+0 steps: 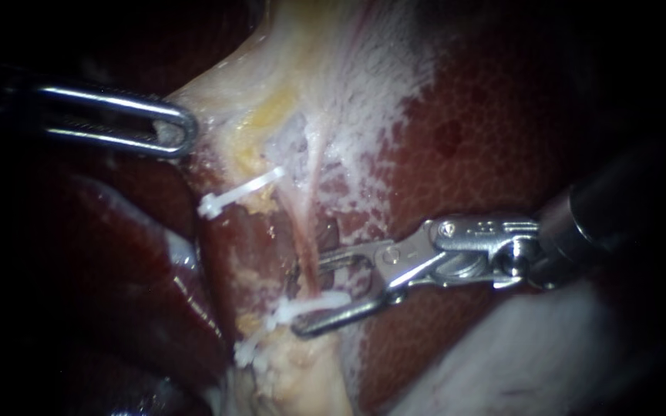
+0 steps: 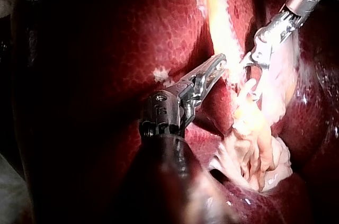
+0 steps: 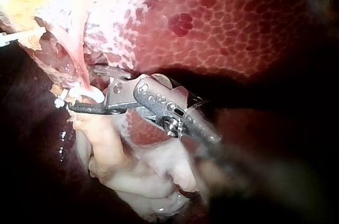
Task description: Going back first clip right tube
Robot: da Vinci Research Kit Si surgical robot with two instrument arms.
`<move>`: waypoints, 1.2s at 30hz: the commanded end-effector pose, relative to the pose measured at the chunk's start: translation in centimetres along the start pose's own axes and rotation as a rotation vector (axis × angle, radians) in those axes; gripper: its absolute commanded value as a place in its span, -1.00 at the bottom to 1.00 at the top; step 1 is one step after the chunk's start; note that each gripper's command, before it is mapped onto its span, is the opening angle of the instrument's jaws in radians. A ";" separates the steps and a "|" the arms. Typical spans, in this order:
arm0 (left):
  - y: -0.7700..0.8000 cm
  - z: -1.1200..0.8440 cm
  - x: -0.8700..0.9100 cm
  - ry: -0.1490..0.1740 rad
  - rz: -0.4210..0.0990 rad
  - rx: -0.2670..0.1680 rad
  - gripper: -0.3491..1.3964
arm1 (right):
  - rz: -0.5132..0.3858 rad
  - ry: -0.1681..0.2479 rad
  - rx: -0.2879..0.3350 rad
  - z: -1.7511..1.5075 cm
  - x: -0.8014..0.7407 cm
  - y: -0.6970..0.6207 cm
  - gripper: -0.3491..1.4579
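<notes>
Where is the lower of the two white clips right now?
Endoscope view, low centre: the lower clip crosses the pale tube against the lower jaw of the right instrument, below the upper clip.

I see the right tube [image 1: 304, 231] as a thin pink strand, running nearly upright. A white clip [image 1: 310, 305] lies across its lower part, slightly tilted.

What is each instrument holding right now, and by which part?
The left instrument grips the pale yellowish-white tissue by its edge. The right instrument holds nothing: it stands open around the thin pinkish tube by the lower white plastic clip.
</notes>
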 end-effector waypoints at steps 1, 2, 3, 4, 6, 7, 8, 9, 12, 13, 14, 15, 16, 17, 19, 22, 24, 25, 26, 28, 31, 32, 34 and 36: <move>0.00 0.00 0.00 0.000 0.000 0.000 -1.00 | 0.000 -0.001 0.002 -0.02 0.00 -0.02 0.00; 0.00 0.00 0.01 0.000 0.001 -0.001 -1.00 | -0.001 -0.001 0.003 -0.04 -0.01 -0.04 0.01; 0.00 0.01 0.02 -0.001 0.001 -0.001 -1.00 | -0.001 -0.001 0.005 -0.06 -0.02 -0.06 0.02; 0.00 0.01 0.02 -0.001 0.001 -0.002 -1.00 | -0.002 0.001 -0.008 -0.09 -0.03 -0.09 0.05; 0.00 0.03 0.05 -0.001 0.003 -0.003 -1.00 | -0.002 0.008 -0.038 -0.14 -0.04 -0.15 0.05; 0.00 0.04 0.06 -0.002 0.003 -0.004 -1.00 | -0.001 0.010 -0.048 -0.17 -0.04 -0.18 0.05; 0.00 0.05 0.06 -0.003 0.003 -0.007 -1.00 | 0.001 0.011 -0.052 -0.20 -0.04 -0.20 0.05; 0.00 0.05 0.07 -0.003 0.004 -0.007 -1.00 | 0.005 0.013 -0.059 -0.25 -0.04 -0.23 0.05; 0.02 0.06 0.09 -0.003 0.005 -0.005 -1.00 | 0.013 0.017 -0.065 -0.42 -0.01 -0.27 0.05; 0.02 0.07 0.10 -0.003 0.006 -0.005 -1.00 | 0.016 0.019 -0.067 -0.47 0.01 -0.28 0.05; 0.03 0.08 0.11 -0.003 0.007 -0.006 -1.00 | 0.019 0.020 -0.067 -0.55 0.03 -0.29 0.05; 0.04 0.08 0.12 -0.002 0.007 -0.004 -1.00 | 0.016 0.021 -0.070 -0.61 0.04 -0.29 0.05; 0.04 0.10 0.14 -0.002 0.008 -0.004 -1.00 | 0.009 0.022 -0.077 -0.70 0.06 -0.30 0.05; 0.05 0.11 0.16 -0.001 0.009 -0.002 -1.00 | 0.007 0.024 -0.088 -0.75 0.08 -0.31 0.05; 0.05 0.12 0.18 -0.002 0.010 -0.003 -1.00 | -0.002 0.025 -0.099 -0.87 0.11 -0.33 0.05; 0.06 0.13 0.18 -0.001 0.011 -0.001 -1.00 | -0.016 0.027 -0.116 -1.05 0.19 -0.34 0.05; 0.07 0.14 0.19 -0.001 0.011 -0.001 -1.00 | -0.021 0.028 -0.121 -1.13 0.23 -0.35 0.05; 0.07 0.14 0.19 -0.001 0.011 -0.001 -1.00 | -0.024 0.028 -0.123 -1.17 0.25 -0.36 0.05; 0.07 0.15 0.20 -0.001 0.012 -0.001 -1.00 | -0.028 0.028 -0.123 -1.21 0.27 -0.36 0.05; 0.09 0.17 0.22 -0.002 0.013 -0.002 -1.00 | -0.037 0.027 -0.121 -1.27 0.30 -0.38 0.05; 0.11 0.20 0.25 0.000 0.015 0.002 -1.00 | -0.040 0.027 -0.118 -1.34 0.34 -0.40 0.05; 0.11 0.21 0.26 0.000 0.016 0.001 -1.00 | -0.039 0.027 -0.117 -1.36 0.36 -0.41 0.05; 0.13 0.23 0.27 -0.001 0.017 0.001 -1.00 | -0.043 0.026 -0.117 -1.38 0.37 -0.42 0.05; 0.14 0.24 0.28 -0.003 0.017 0.002 -1.00 | -0.043 0.026 -0.116 -1.38 0.38 -0.43 0.05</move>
